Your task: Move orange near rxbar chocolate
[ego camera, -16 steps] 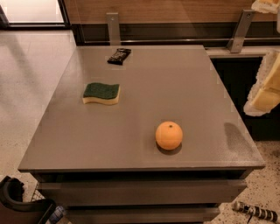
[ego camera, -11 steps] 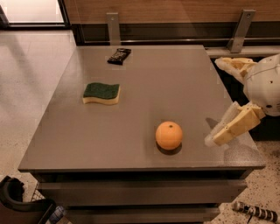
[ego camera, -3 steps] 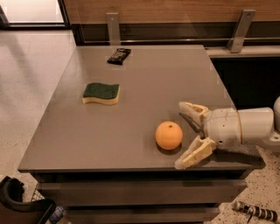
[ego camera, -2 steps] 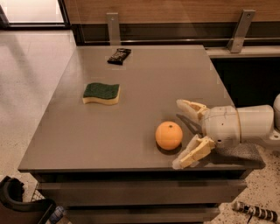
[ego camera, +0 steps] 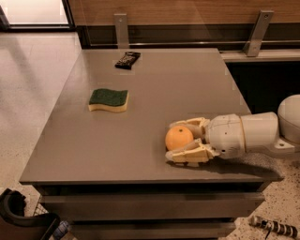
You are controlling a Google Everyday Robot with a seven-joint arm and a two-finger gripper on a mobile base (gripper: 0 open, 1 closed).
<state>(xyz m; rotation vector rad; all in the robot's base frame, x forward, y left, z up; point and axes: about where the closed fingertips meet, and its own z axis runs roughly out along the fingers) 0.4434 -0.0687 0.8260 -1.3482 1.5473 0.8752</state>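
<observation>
Orange (ego camera: pixel 178 138) sits near the front right of the table (ego camera: pixel 154 89), between the closing jaws of the gripper (ego camera: pixel 170 141), whose arm reaches in low from the right, while the rxbar chocolate (ego camera: pixel 127 59) lies well apart at the far edge, beyond the sponge (ego camera: pixel 108 100).

Office or canteen-type interior: plain grey flat worktop (ego camera: pixel 154 93), pale speckled polished floor (ego camera: pixel 28 93), brown wood-panel wall (ego camera: pixel 187 11), grey metal brackets (ego camera: pixel 121 28). My jaws are closing, low at the worktop's near right.
</observation>
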